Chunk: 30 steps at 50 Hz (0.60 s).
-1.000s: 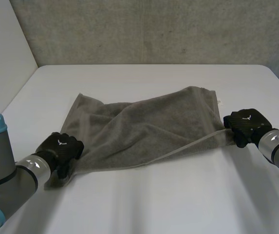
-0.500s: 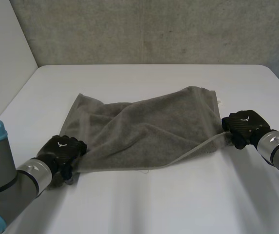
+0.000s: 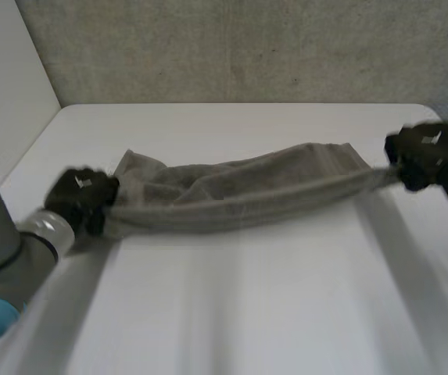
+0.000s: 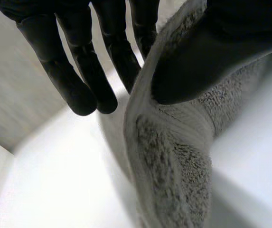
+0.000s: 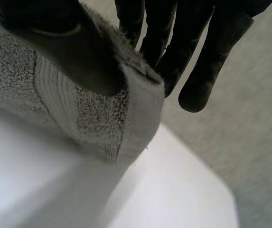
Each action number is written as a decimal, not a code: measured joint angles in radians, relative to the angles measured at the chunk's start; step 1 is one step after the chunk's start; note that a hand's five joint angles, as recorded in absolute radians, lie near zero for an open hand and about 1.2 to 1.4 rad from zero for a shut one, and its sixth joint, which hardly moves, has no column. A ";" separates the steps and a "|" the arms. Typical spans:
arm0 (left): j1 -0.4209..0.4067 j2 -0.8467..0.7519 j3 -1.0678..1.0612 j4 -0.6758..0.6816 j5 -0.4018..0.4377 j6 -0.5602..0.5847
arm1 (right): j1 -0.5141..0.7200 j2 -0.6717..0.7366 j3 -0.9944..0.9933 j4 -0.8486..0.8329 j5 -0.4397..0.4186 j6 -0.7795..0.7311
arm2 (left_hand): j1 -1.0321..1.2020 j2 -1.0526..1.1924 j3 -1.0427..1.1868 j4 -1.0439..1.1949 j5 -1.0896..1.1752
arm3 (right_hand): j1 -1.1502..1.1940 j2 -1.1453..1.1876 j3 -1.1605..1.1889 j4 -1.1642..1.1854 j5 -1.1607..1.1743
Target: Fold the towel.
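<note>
The grey towel (image 3: pixel 239 191) hangs stretched in a long band between my two hands, its far part still resting on the white table (image 3: pixel 231 312). My left hand (image 3: pixel 83 195) is shut on the towel's left near corner. In the left wrist view the thumb (image 4: pixel 207 57) pinches the towel (image 4: pixel 173 156) against the fingers (image 4: pixel 74 76). My right hand (image 3: pixel 427 152) is shut on the right near corner. The right wrist view has its thumb (image 5: pixel 55 42) clamping the towel's hem (image 5: pixel 136 118), with the fingers (image 5: pixel 197 52) behind the cloth.
A grey concrete wall (image 3: pixel 247 47) stands behind the table's far edge, and a white panel (image 3: pixel 5 86) closes the left side. Bare tabletop lies in front of the towel.
Both hands have risen and moved away from me, lifting the towel's near edge off the table. The flat towel has bunched into a taut band. The left hand has closed on its corner.
</note>
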 measured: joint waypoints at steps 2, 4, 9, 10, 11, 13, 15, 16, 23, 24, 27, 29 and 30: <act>0.008 0.049 0.021 -0.001 0.001 0.000 | -0.002 -0.047 -0.033 0.030 -0.005 0.024 | 0.000 0.002 0.000 0.000 0.000 | 0.000 0.000 0.000 0.000 0.000; 0.016 0.107 0.045 -0.002 0.004 0.001 | -0.006 -0.091 -0.075 0.072 -0.011 0.044 | 0.000 0.002 0.000 0.000 0.000 | 0.000 0.000 0.001 0.000 0.000; 0.029 0.260 0.116 -0.008 0.011 0.004 | -0.029 -0.167 -0.226 0.250 -0.036 0.050 | 0.000 0.002 0.002 0.000 0.000 | 0.001 0.000 0.001 0.000 0.000; 0.030 0.281 0.129 -0.010 0.012 0.004 | -0.035 -0.173 -0.251 0.282 -0.041 0.042 | 0.000 0.002 0.002 0.000 0.000 | 0.001 0.000 0.001 0.000 0.000; 0.031 0.314 0.152 -0.016 0.014 0.004 | -0.044 -0.183 -0.293 0.337 -0.049 0.024 | 0.000 0.002 0.002 0.000 0.000 | 0.001 0.000 0.001 0.000 0.000; 0.032 0.353 0.185 -0.029 0.017 0.005 | -0.057 -0.190 -0.353 0.418 -0.059 -0.015 | 0.000 0.002 0.003 0.000 0.000 | 0.001 0.000 0.001 0.000 0.000; 0.032 0.380 0.223 -0.052 0.024 0.005 | -0.067 -0.189 -0.414 0.498 -0.065 -0.070 | 0.000 0.002 0.003 0.000 0.000 | 0.001 0.000 0.001 0.000 0.000; 0.032 0.382 0.230 -0.057 0.025 0.005 | -0.068 -0.186 -0.426 0.514 -0.065 -0.083 | 0.000 0.002 0.003 0.000 0.000 | 0.001 0.000 0.001 0.000 0.000; 0.016 0.232 0.308 -0.161 0.051 0.039 | 0.002 -0.070 -0.504 0.597 0.010 -0.217 | 0.001 0.002 0.004 0.000 0.010 | 0.001 0.000 0.001 0.000 0.000; 0.012 0.204 0.317 -0.169 0.052 0.048 | 0.014 -0.056 -0.508 0.598 0.024 -0.226 | 0.001 0.002 0.004 0.000 0.010 | 0.001 0.000 0.001 0.000 0.000; -0.007 0.071 0.367 -0.205 0.046 0.096 | 0.071 0.029 -0.527 0.597 0.097 -0.276 | 0.002 0.002 0.004 0.000 0.010 | 0.001 0.000 0.001 0.000 0.000; -0.018 -0.006 0.407 -0.223 0.036 0.126 | 0.100 0.082 -0.544 0.594 0.137 -0.306 | 0.002 0.002 0.004 0.000 0.010 | 0.001 0.000 0.001 0.000 0.000; -0.026 -0.063 0.440 -0.234 0.026 0.147 | 0.121 0.120 -0.559 0.591 0.164 -0.327 | 0.002 0.002 0.005 0.000 0.010 | 0.001 0.000 0.001 0.000 0.000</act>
